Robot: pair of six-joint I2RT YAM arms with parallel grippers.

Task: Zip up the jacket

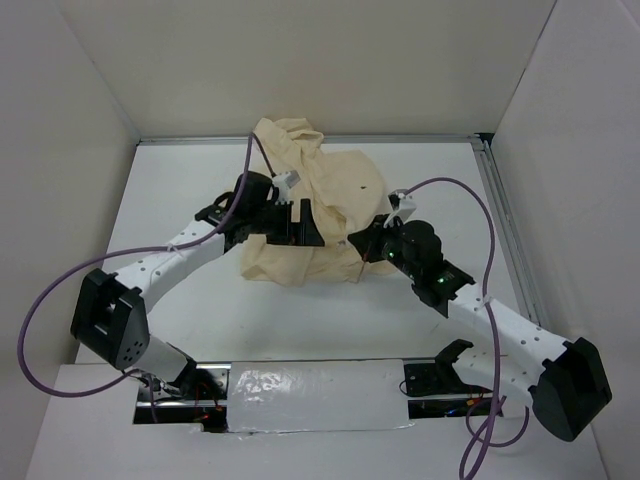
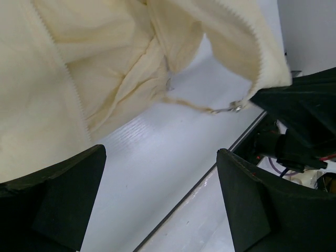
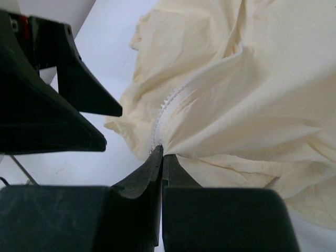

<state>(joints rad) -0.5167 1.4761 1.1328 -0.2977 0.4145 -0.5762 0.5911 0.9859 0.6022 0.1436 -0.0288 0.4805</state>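
A: Your jacket [image 1: 320, 195] lies crumpled toward the far middle of the bench [image 1: 300, 320], between your two arms. The cream cloth is bunched in loose folds.

B: Your right tool [image 3: 160, 156] is closed. Its two tips press together on the jacket's edge, right where a row of zipper teeth [image 3: 170, 97] ends, and the fabric fans out from that pinch.

A: Your left wrist view shows the same grip from the other side. The jacket's edge is drawn out to the dark right tool, and a small metal piece [image 2: 231, 108] hangs on a thin strip just beside it.

B: You cannot tell from these views whether that piece is the slider or only a pull.

A: Your left tool [image 2: 160, 155] stands wide open and holds nothing. White bench shows between its fingers [image 2: 63, 194].

B: From above, you see it at the jacket's left side, close to the cloth.

A: A second row of teeth [image 2: 71, 79] runs down the fabric in your left wrist view, well apart from the pinched edge. The front is not joined there.
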